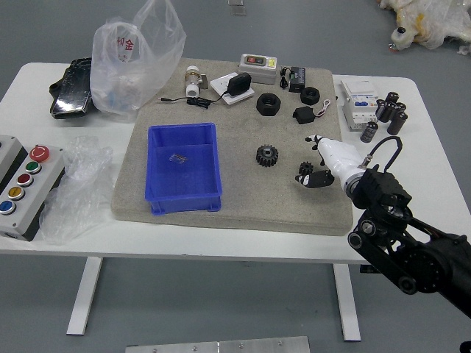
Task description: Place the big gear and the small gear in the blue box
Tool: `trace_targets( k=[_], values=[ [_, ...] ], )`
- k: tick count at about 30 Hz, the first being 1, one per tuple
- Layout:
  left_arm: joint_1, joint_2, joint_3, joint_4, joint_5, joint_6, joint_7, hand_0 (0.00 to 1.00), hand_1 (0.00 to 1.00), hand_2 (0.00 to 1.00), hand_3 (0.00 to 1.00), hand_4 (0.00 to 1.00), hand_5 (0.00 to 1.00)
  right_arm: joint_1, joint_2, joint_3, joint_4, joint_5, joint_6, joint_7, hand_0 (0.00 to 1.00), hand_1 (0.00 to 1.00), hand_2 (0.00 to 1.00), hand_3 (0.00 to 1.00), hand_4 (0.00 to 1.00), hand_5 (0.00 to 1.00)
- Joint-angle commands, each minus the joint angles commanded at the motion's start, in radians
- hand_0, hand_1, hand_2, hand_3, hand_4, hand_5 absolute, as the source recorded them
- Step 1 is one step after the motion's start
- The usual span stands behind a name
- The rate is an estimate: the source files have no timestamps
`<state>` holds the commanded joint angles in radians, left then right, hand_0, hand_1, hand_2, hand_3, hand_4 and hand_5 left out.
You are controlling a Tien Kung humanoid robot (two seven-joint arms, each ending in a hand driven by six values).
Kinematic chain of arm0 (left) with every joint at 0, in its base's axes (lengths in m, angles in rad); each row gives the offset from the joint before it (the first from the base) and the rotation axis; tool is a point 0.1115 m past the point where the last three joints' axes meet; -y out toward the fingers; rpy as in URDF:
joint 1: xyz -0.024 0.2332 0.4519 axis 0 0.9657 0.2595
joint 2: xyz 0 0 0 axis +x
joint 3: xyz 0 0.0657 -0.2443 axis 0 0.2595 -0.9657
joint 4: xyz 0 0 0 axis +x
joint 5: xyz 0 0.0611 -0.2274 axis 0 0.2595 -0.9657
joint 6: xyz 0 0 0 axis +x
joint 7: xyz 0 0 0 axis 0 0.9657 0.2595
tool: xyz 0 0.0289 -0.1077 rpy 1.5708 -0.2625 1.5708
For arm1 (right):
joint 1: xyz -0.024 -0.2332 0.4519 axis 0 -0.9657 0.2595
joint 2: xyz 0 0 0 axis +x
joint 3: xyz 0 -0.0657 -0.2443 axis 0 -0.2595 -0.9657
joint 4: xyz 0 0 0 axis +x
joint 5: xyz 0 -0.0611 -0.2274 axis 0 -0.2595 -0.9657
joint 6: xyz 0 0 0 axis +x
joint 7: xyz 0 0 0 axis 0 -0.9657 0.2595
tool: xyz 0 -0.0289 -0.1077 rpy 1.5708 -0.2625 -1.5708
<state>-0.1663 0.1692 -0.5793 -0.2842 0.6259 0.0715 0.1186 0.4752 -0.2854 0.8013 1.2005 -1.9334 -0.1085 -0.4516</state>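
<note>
We've got the right robot hand (338, 158) spread, small gear (306, 168) between its upper fingers and thumb; can't tell if they touch. Big gear (267, 155) left of it, blue box (184, 203) farther left.

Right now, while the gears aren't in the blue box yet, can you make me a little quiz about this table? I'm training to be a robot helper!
1. True or false: the big gear lies between the blue box and the robot hand.
2. Which is nearer the robot hand?
A) the big gear
B) the small gear
C) the blue box
3. Fill in the colour: the writing on the see-through plastic bag is ____.

Key: 1. True. 2. B. 3. Red.
</note>
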Motion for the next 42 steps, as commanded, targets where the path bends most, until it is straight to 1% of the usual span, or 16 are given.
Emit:
trace_targets(
  k=[3,6,7,12,13,18,19,24,25,29,30,31,36,39,42],
  values=[
    [0.000,0.001,-0.002,0.000,0.003,0.000,0.001,0.677,0.480,0.526,0.702,0.671,0.309,0.001,0.001,-0.010,-0.014,0.021,-0.012,0.009,0.329,0.501,0.710,0.830,0.874,0.282],
    [-0.001,0.003,-0.004,0.000,0.008,-0.001,0.003,0.677,0.480,0.526,0.702,0.671,0.309,0.007,0.004,-0.030,-0.036,0.052,-0.038,0.029,0.329,0.501,0.710,0.830,0.874,0.282],
    [-0.002,0.003,-0.004,0.000,0.008,-0.001,0.002,0.677,0.483,0.526,0.702,0.671,0.309,0.010,0.006,-0.036,-0.044,0.061,-0.047,0.037,0.297,0.448,0.560,0.732,0.682,0.173],
    [-0.005,0.001,0.005,0.000,0.000,-0.001,-0.003,0.677,0.483,0.526,0.702,0.671,0.309,0.017,0.013,-0.054,-0.071,0.087,-0.079,0.064,0.297,0.448,0.560,0.732,0.682,0.173],
    [-0.005,0.000,0.008,0.000,-0.002,-0.001,-0.004,0.677,0.484,0.527,0.701,0.671,0.309,0.017,0.013,-0.057,-0.074,0.092,-0.087,0.071,0.269,0.410,0.450,0.625,0.437,0.135],
    [-0.004,-0.002,0.007,0.000,-0.002,-0.001,-0.003,0.677,0.484,0.527,0.701,0.671,0.309,0.020,0.014,-0.060,-0.084,0.102,-0.111,0.087,0.269,0.410,0.450,0.625,0.437,0.135],
    [-0.004,-0.001,0.007,0.000,-0.002,-0.001,-0.003,0.678,0.485,0.526,0.701,0.671,0.310,0.021,0.014,-0.061,-0.085,0.102,-0.113,0.088,0.252,0.385,0.330,0.515,0.337,0.051],
    [-0.005,0.000,0.010,0.000,-0.005,0.000,-0.005,0.678,0.485,0.526,0.701,0.671,0.310,0.019,0.015,-0.064,-0.089,0.098,-0.119,0.090,0.252,0.385,0.330,0.515,0.337,0.051],
    [-0.005,0.000,0.011,0.000,-0.006,0.000,-0.006,0.677,0.485,0.526,0.700,0.671,0.309,0.020,0.015,-0.064,-0.089,0.097,-0.121,0.091,0.244,0.381,0.315,0.481,0.305,0.040],
    [-0.007,-0.002,0.012,0.000,-0.007,-0.001,-0.006,0.677,0.485,0.526,0.700,0.671,0.309,0.030,0.011,-0.069,-0.085,0.093,-0.133,0.100,0.244,0.381,0.315,0.481,0.305,0.040],
    [-0.007,-0.003,0.012,0.000,-0.007,-0.001,-0.006,0.677,0.485,0.526,0.700,0.671,0.309,0.036,0.010,-0.072,-0.082,0.094,-0.137,0.104,0.244,0.381,0.315,0.481,0.305,0.040],
    [-0.007,-0.003,0.012,0.000,-0.007,-0.001,-0.006,0.677,0.491,0.526,0.702,0.671,0.310,0.044,0.008,-0.076,-0.078,0.095,-0.140,0.107,0.242,0.381,0.305,0.472,0.271,0.006],
    [-0.005,-0.001,0.005,-0.001,0.003,-0.002,-0.002,0.677,0.491,0.526,0.702,0.671,0.310,0.130,0.013,-0.144,-0.037,0.120,-0.160,0.129,0.242,0.381,0.305,0.472,0.271,0.006],
    [-0.005,0.001,0.000,-0.002,0.009,-0.002,0.000,0.677,0.492,0.526,0.702,0.672,0.310,0.189,0.041,-0.201,-0.010,0.140,-0.174,0.144,0.240,0.378,0.302,0.471,0.260,0.002],
    [-0.008,0.003,-0.003,-0.002,0.015,-0.004,0.002,0.677,0.492,0.526,0.702,0.672,0.310,0.257,0.090,-0.268,0.005,0.161,-0.183,0.159,0.240,0.378,0.302,0.471,0.260,0.002]
  ],
)
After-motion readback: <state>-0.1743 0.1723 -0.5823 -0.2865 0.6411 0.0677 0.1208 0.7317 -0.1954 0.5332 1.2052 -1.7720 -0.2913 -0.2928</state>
